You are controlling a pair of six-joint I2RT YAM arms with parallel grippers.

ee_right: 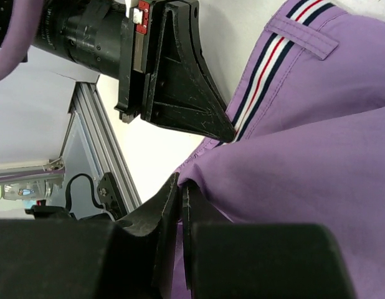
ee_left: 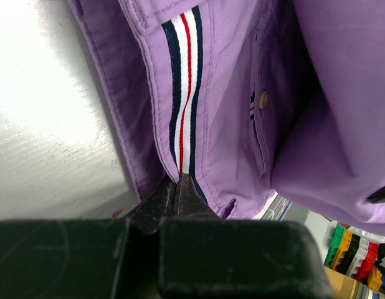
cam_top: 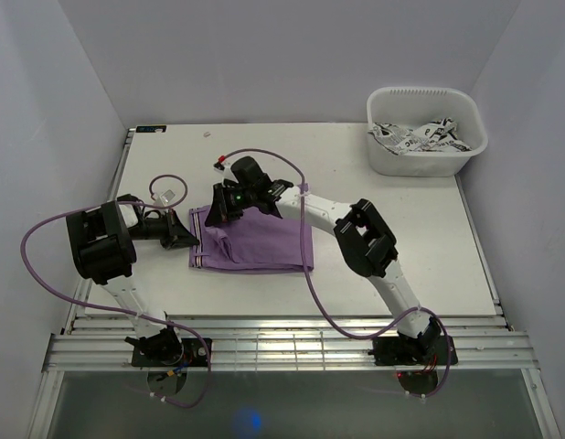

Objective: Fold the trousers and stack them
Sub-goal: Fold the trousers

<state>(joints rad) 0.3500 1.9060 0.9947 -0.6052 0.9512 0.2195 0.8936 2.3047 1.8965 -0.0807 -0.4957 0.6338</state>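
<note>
1. My left end effector [ee_left: 178,189] is clenched on the trousers [cam_top: 257,243], pinching the waist edge where the navy, white and red striped band ends.
2. My right end effector [ee_right: 182,185] is clenched as well, nipping a lilac fold at the trousers' 11 o'clock corner (close beside my left fingertips).
3. The trousers lie folded into a rectangle on the bench [cam_top: 401,229], slightly towards 9 o'clock from its middle.
4. A small button [ee_left: 263,99] shows beside the waistband.
5. A white bin [cam_top: 420,165] of patterned cloth [cam_top: 420,137] sits at 1 o'clock, well apart.

Top view high above the table [cam_top: 429,197], looking down; both wrist views very close, seemingly sharing the trousers [ee_left: 230,124]
</note>
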